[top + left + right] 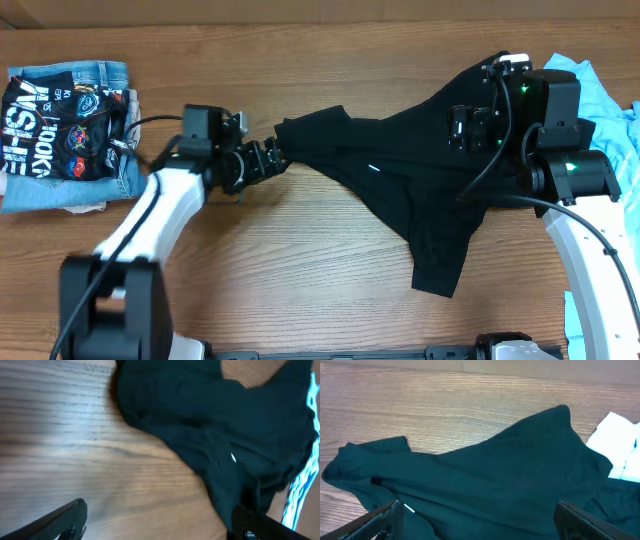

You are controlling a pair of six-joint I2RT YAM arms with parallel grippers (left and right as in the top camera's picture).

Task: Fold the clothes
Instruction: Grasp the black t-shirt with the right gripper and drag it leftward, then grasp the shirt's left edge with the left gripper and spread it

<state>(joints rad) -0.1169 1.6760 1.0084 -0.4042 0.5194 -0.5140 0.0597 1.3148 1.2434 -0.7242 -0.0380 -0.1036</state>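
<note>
Left arm [150, 215] reaches from the near-left edge across the table [300, 270], its gripper [268, 157] pointing right at the left tip of the shirt [400, 170]. Wrist view shows the left fingers [65, 520] spread wide, wood between them, nothing gripped. Shirt is plain black, crumpled, stretched mid-table from a left sleeve to the far right, with one lobe hanging toward the near edge and a small white label [373, 167] showing. Right arm [590, 220] comes up the right side, its gripper [480, 125] over the shirt's right end; fingers [580, 522] parted above the fabric, holding nothing.
</note>
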